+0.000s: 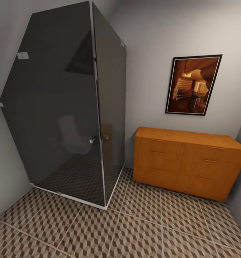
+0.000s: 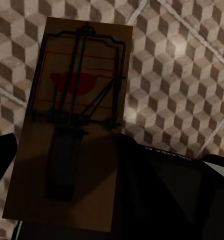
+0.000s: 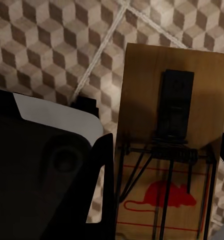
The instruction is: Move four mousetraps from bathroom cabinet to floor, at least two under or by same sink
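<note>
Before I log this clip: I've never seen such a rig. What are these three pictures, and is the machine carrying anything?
It is a simulated wheeled robot with two arms. The head camera looks into a bathroom: a dark glass shower stall, an orange-brown cabinet with drawers shut, a framed picture and the patterned tile floor. The other two cameras sit near each hand. The left hand grips one mousetrap; the right hand grips another mousetrap. Both hang over the tiles.
</note>
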You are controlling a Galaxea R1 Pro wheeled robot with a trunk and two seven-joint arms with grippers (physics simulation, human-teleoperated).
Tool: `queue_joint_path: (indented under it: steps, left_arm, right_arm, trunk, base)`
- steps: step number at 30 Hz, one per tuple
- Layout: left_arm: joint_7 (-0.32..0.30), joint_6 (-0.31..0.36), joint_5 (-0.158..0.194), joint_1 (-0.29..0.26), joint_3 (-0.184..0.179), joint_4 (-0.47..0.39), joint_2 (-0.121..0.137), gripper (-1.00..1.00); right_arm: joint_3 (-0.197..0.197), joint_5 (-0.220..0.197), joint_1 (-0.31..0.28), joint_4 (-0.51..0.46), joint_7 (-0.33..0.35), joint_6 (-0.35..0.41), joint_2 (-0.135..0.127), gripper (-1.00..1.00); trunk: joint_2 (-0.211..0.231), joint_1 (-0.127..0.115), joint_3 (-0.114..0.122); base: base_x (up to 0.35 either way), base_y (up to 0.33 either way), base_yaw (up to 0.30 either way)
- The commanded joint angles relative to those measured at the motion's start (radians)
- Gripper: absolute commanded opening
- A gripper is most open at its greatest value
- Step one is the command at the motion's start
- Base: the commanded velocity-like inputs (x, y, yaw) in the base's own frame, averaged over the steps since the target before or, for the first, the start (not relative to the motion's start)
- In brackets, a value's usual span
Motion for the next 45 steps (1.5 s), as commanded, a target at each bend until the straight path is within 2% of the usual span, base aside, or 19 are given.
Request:
queue_joint_path:
  steps: [1, 18, 25, 27, 31, 39, 45]
  left_arm:
    - [-0.003, 0.004, 0.007, -0.001, -0.008, 0.000, 0.000, -1.00]
    - [-0.003, 0.005, 0.006, -0.001, -0.009, 0.001, -0.004, -1.00]
    - [-0.002, 0.004, 0.007, 0.031, -0.008, 0.000, -0.040, -1.00]
    - [-0.002, -0.003, 0.007, 0.034, -0.008, 0.000, -0.045, -1.00]
    - [-0.002, -0.062, 0.007, 0.043, -0.007, 0.001, -0.048, -1.00]
    - [-0.001, -0.080, 0.009, 0.051, -0.007, 0.000, -0.044, -1.00]
    - [-0.001, -0.080, 0.068, 0.051, -0.007, 0.000, -0.040, -1.00]
  right_arm:
    - [0.008, 0.002, -0.001, 0.001, 0.003, 0.003, 0.000, -1.00]
    - [0.007, 0.000, -0.001, 0.000, 0.002, 0.001, -0.002, -1.00]
    - [0.006, -0.002, -0.001, 0.001, 0.003, 0.001, -0.001, -1.00]
    - [0.006, -0.002, -0.001, 0.001, 0.003, 0.002, 0.000, -1.00]
    - [0.006, -0.003, -0.001, 0.001, 0.004, 0.004, 0.000, -1.00]
    - [0.007, -0.002, -0.001, 0.001, 0.004, 0.004, 0.001, -1.00]
    - [0.007, -0.002, -0.001, 0.001, 0.004, 0.003, 0.000, -1.00]
  trunk:
    - [-0.001, 0.000, -0.001]
    - [-0.001, 0.000, -0.001]
    - [-0.001, 0.000, -0.001]
    - [-0.001, 0.000, -0.001]
    - [-0.001, 0.000, -0.001]
    - [-0.001, 0.000, -0.001]
    - [-0.001, 0.000, -0.001]
  base:
    - [0.000, 0.000, 0.275]
    - [0.000, 0.000, 0.277]
    - [0.000, 0.000, 0.278]
    - [0.000, 0.000, 0.278]
    - [0.000, 0.000, 0.278]
    - [0.000, 0.000, 0.278]
    - [0.000, 0.000, 0.278]
